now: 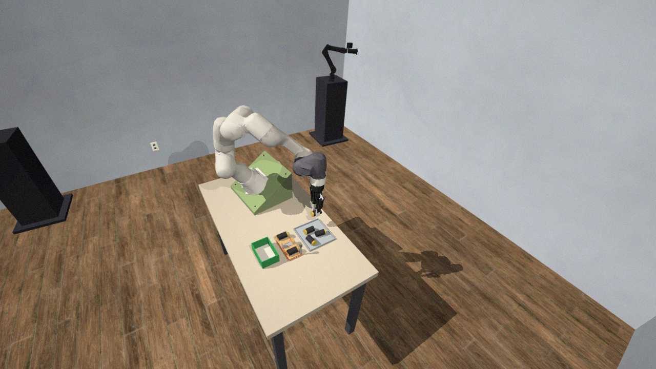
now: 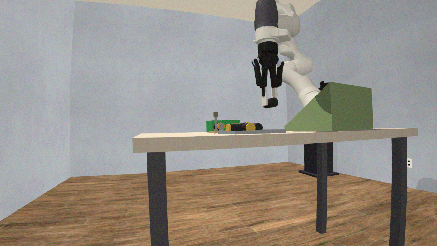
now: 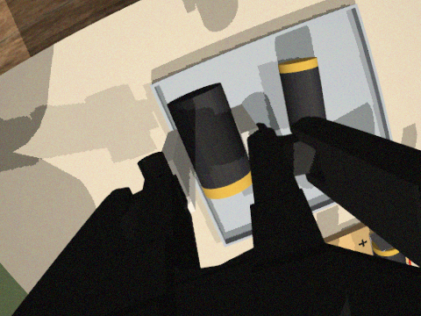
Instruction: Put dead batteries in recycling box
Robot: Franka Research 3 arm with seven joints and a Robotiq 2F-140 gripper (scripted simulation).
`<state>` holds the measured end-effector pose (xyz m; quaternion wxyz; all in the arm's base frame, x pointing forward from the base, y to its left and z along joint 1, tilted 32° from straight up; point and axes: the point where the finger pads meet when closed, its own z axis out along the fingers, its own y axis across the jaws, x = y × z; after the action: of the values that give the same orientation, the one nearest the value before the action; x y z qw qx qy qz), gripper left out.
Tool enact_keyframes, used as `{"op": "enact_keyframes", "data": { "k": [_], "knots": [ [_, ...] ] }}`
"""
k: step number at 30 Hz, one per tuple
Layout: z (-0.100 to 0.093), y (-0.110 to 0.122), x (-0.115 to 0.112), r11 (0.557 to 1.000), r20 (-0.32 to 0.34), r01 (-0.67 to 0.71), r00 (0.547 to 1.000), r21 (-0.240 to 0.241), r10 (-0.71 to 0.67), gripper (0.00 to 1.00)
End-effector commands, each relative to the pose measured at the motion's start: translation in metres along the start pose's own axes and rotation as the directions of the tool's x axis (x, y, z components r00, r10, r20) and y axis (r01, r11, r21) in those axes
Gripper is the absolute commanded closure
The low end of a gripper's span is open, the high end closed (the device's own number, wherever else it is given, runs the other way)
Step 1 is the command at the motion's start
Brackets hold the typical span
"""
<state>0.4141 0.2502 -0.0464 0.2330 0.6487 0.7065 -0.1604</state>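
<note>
My gripper (image 1: pixel 316 211) (image 2: pixel 269 97) (image 3: pixel 212 137) is shut on a black battery (image 2: pixel 272 102) (image 3: pixel 219 132) with a yellow end, held in the air near the rear of the grey tray (image 1: pixel 319 224) (image 2: pixel 275 131) (image 3: pixel 246 72). Three batteries lie in the tray; one battery (image 3: pixel 303 94) shows plainly in the wrist view. Two more, a rear battery (image 1: pixel 282 235) and a front battery (image 1: pixel 292 250), sit in the orange holder (image 3: pixel 351 239). The green box (image 1: pixel 271 262) (image 2: pixel 209 125) stands upright with no battery visible inside. I cannot tell whether the bulb is lit.
A thin post with a small brownish block (image 2: pixel 215 114) rises beside the holder. The green wedge-shaped base (image 1: pixel 275 195) (image 2: pixel 351 107) of the arm stands at the rear of the table (image 1: pixel 293 293) (image 2: pixel 183 142). The holder lies between the box and the tray.
</note>
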Motion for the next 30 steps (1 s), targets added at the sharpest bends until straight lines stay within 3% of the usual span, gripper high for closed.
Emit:
{"op": "enact_keyframes", "data": {
  "k": [1, 4, 30],
  "knots": [
    [0.019, 0.001, 0.002, 1.000, -0.011, -0.012, 1.000, -0.004, 0.012, 0.84],
    [0.044, 0.001, 0.002, 1.000, -0.011, -0.012, 1.000, -0.004, 0.012, 0.84],
    [0.045, 0.001, 0.002, 1.000, -0.011, -0.012, 1.000, -0.004, 0.012, 0.84]
  ]
}}
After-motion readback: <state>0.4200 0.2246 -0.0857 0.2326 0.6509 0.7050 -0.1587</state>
